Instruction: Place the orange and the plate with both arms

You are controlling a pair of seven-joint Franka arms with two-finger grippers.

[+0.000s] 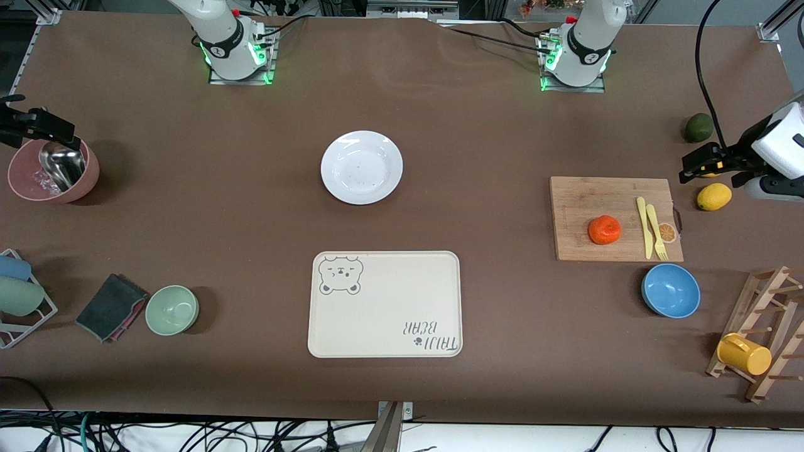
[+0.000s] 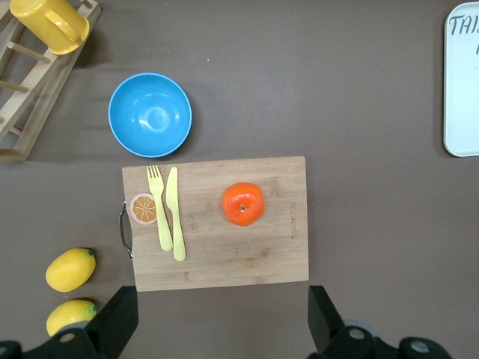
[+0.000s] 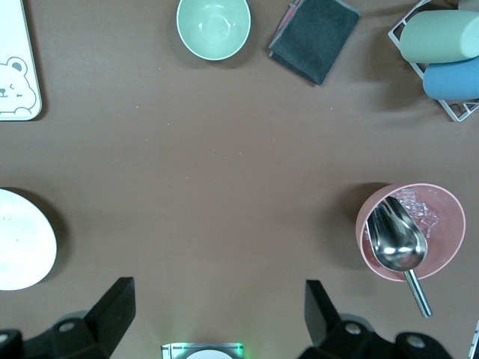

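Between your left gripper's (image 2: 217, 329) spread fingers (image 2: 116, 318) you see the orange (image 2: 243, 203) on the board (image 2: 217, 254); at the edge of your right gripper's (image 3: 213, 321) view sits the plate (image 3: 22, 239).

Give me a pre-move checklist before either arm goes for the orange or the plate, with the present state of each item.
1. Left claw open, holding nothing: ok.
2. Right claw open, holding nothing: ok.
3. Orange sits alone on the board, apart from the knife, fork and orange slice: ok.
4. Plate flat on the table, nothing on it, nothing touching its rim: ok.
5. Tray bare: ok.
6. Orange under the left claw: not ok; the claw hangs over the table by the board's edge.
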